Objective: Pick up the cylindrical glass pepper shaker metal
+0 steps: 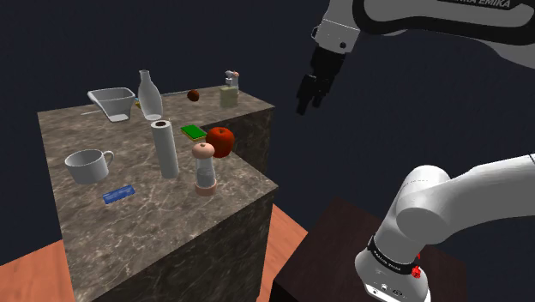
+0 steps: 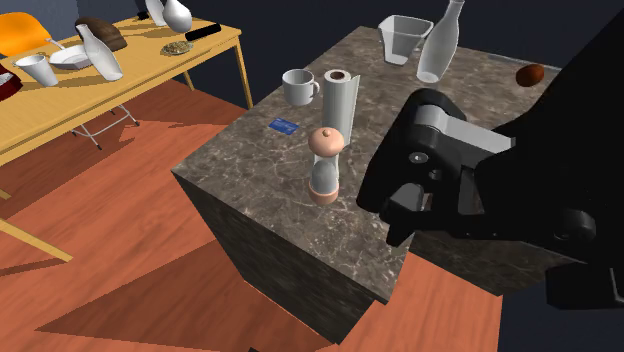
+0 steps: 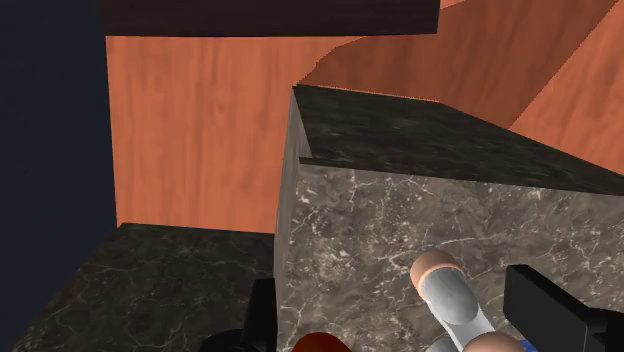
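Near tabletop (image 1: 154,184) edge, pepper shaker (image 1: 203,167) stands upright; paper towel roll (image 1: 165,147) & red apple (image 1: 221,141) close by. Gripper (image 1: 310,93) hovers high, off the edge, fingers apart. Approach: centre over shaker, descend straight, clasp mid-body, avoid roll.
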Available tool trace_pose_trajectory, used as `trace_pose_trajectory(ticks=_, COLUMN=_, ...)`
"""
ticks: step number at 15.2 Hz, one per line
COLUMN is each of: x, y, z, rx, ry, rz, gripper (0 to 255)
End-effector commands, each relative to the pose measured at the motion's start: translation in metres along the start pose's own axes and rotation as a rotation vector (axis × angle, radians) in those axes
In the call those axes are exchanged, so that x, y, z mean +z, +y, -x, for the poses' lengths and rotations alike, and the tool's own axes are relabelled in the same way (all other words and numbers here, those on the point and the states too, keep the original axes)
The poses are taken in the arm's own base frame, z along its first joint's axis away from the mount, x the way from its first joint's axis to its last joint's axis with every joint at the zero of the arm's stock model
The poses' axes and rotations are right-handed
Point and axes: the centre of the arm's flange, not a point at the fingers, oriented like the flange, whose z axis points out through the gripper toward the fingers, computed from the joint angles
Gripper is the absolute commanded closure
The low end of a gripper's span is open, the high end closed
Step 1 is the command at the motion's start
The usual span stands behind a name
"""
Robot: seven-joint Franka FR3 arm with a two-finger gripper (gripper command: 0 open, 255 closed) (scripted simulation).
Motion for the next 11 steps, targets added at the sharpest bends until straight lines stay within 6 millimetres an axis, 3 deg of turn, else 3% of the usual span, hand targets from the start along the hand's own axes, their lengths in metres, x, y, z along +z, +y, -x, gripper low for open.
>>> trace_pose_trajectory(ticks=1, x=0.0, y=0.0, z=0.0, rx=0.0, ry=0.0, rz=0.0, gripper=0)
trace_pose_trajectory(ticks=11, x=0.069, y=-0.098, z=-0.085, rx=-0.002, ry=-0.017, rz=0.13, gripper=0)
